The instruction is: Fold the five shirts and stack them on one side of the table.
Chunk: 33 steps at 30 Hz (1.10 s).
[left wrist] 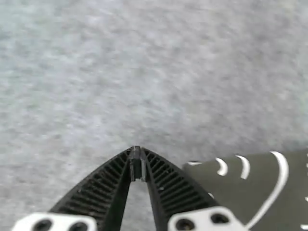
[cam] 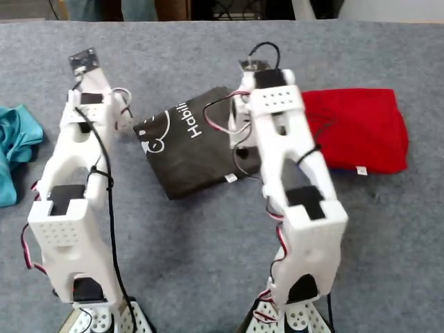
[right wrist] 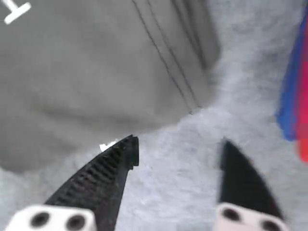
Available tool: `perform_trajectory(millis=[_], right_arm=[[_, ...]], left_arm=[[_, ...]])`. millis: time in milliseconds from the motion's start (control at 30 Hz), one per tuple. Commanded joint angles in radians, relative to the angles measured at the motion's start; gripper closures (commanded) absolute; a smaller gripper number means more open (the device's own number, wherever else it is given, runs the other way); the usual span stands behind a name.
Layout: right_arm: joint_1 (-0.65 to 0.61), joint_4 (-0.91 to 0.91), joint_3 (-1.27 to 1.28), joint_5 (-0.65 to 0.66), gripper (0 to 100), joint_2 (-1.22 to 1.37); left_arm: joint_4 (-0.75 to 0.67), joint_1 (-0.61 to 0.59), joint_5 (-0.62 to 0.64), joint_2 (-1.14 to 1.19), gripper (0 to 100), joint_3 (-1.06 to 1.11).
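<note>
Far left edge of the tabletop [cam: 208,257]: teal shirt [cam: 14,149], crumpled and cut off by the frame. Next the left arm [cam: 69,187], stretched up the tabletop between it and the dark shirt [cam: 191,142]. The left claw [left wrist: 136,166] is pinched together on nothing, tips over bare grey felt just beside the dark shirt's printed corner. The dark shirt lies folded mid-tabletop, skewed, its right edge hidden under the right arm [cam: 298,173]. The right claw [right wrist: 178,159] is spread wide and empty, hanging over the strip of felt between the dark shirt and the red shirt [cam: 361,128] (only a blurred sliver in the wrist view). The red shirt lies folded at the right, apart from the dark one, its left edge covered by the arm.
</note>
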Motion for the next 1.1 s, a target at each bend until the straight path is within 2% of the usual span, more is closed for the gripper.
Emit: perform_trajectory(millis=[0,267,467,533,700,767,1067], right_arm=[[-0.034,-0.037,-0.056,-0.081,58.5,0.051],[-0.035,-0.046,-0.346,-0.201,57.3,0.278],[-0.031,-0.035,-0.512,-0.199,57.7,0.532],[-0.018,0.011,-0.57,-0.164,62.7,0.587],[0.006,0.12,-0.739,-0.129,91.3,0.687],[0.023,0.135,-0.788,-0.129,98.4,0.708],[0.066,0.14,-0.814,-0.13,98.5,0.638]], left_arm=[[-0.006,-0.016,0.014,-0.055,97,-0.054],[-0.008,-0.016,0.014,-0.054,97,-0.054],[-0.008,-0.018,0.011,-0.054,97,-0.054],[-0.008,-0.018,0.011,-0.054,97,-0.054],[-0.008,-0.019,0.008,-0.054,97,-0.054],[-0.008,-0.019,0.008,-0.054,97,-0.054],[-0.008,-0.019,0.008,-0.054,97,-0.054]])
